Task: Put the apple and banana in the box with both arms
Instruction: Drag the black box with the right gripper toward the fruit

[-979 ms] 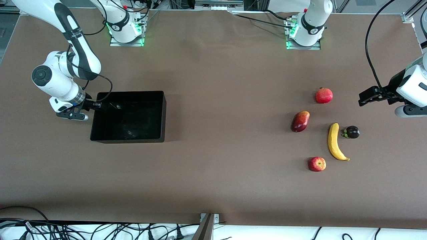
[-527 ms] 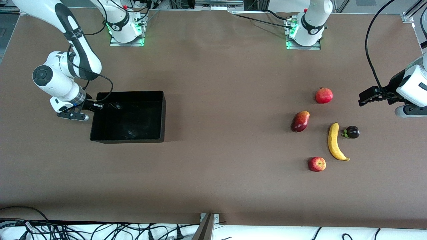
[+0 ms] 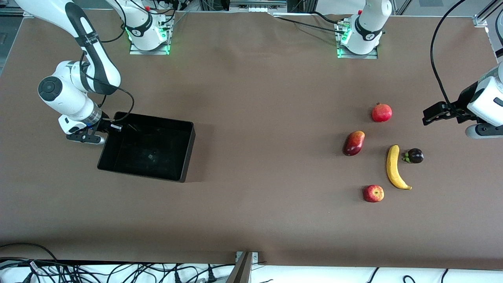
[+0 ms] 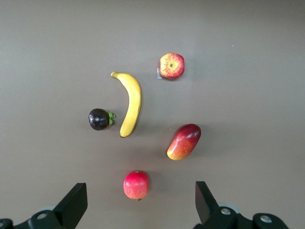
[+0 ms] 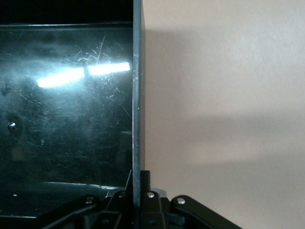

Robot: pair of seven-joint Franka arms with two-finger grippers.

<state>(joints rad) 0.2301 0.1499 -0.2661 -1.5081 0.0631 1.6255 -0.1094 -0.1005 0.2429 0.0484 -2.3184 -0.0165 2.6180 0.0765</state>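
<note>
Clamping shut on the box wall, the right gripper has swung it askew, away from the apple and banana under the wide-open, waiting left gripper.

No readable text, labels, brands or numbers anywhere. Small dark round marks on both arm bases, too small to read. Small pale sticker-like patch touching the apple in the left wrist view, blank as far as can be told.
</note>
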